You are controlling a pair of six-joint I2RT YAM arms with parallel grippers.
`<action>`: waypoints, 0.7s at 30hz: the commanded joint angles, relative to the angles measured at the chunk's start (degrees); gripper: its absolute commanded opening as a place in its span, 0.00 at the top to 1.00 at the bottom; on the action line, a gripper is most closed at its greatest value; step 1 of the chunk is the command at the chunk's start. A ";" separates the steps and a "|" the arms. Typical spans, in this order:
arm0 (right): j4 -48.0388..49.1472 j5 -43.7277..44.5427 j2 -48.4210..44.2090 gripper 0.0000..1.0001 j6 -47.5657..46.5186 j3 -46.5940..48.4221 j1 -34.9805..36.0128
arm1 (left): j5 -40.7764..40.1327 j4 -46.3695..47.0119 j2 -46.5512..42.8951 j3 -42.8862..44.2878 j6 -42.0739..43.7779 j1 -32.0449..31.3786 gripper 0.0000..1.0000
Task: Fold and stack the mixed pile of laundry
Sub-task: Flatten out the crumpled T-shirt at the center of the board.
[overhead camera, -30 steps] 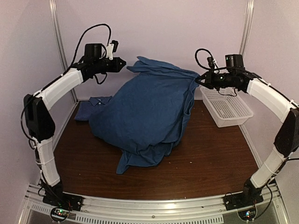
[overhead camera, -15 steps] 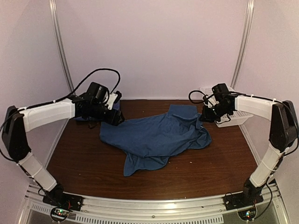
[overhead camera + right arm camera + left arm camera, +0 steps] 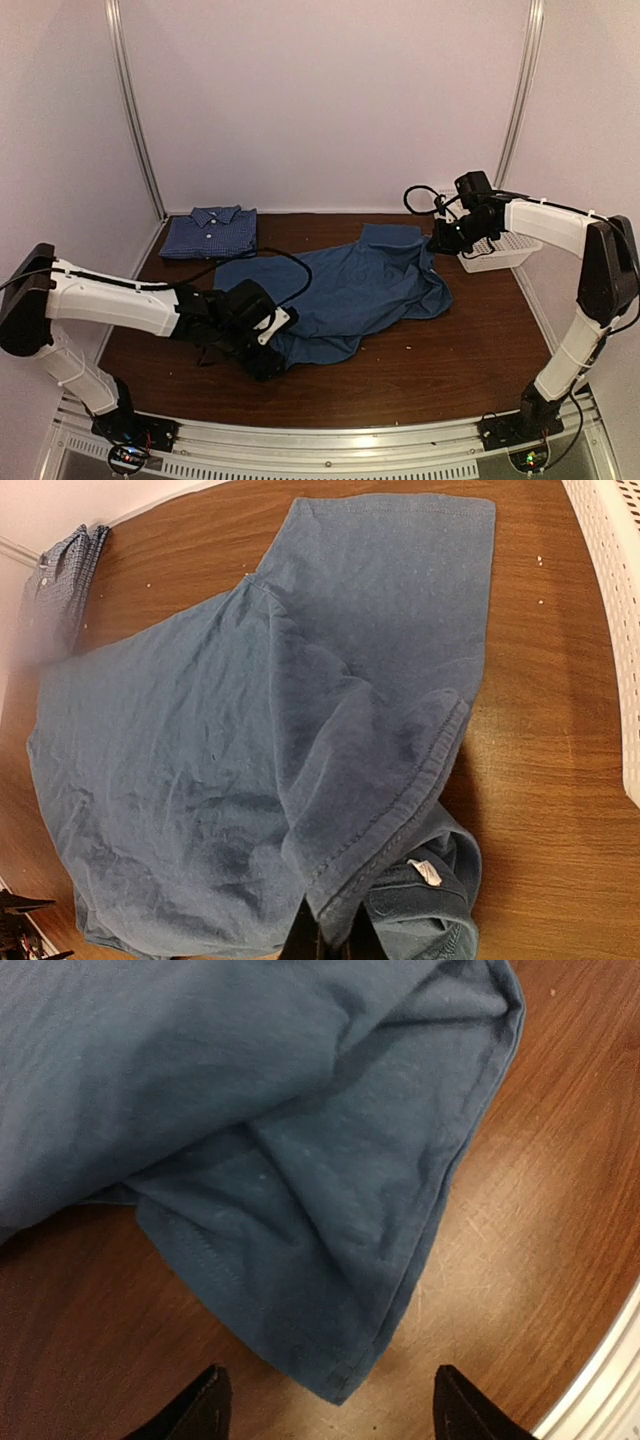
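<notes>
We are spreading the teal t-shirt [image 3: 350, 290] flat on the desk [image 3: 440, 370] ahead of its first fold; the checked shirt [image 3: 210, 232] lies folded, well beyond the left end effector [image 3: 335, 1407]; that end effector is released, its jaws wide apart with the hem corner [image 3: 335, 1382] just ahead of them and nothing pinched; the right end effector [image 3: 326, 940] is clenched on a bunch of the t-shirt beside the neck label [image 3: 424, 872], the rest of the garment fanning away in front of it and the white basket [image 3: 612, 630] off to its side; to do this well we would ease the left jaws over that corner, gather both layers of the hem rather than scrape the desk, close firmly, then draw away from the right end effector, low and level, until the creases across the middle flatten; lifting too high would likely let the cloth sag and bunch.
</notes>
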 commanded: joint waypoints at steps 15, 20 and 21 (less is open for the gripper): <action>-3.31 -2.32 -5.62 0.96 -1.78 -2.27 0.61 | -2.07 -0.20 -6.69 1.23 -2.79 -5.68 1.00; -2.84 -1.44 -4.58 0.94 -2.78 -3.76 0.87 | 0.07 1.11 -30.62 -0.55 -3.85 1.45 1.00; -2.71 -1.59 -3.06 0.94 -3.13 -3.00 0.90 | 3.14 1.12 -31.99 -0.21 -4.18 5.67 1.00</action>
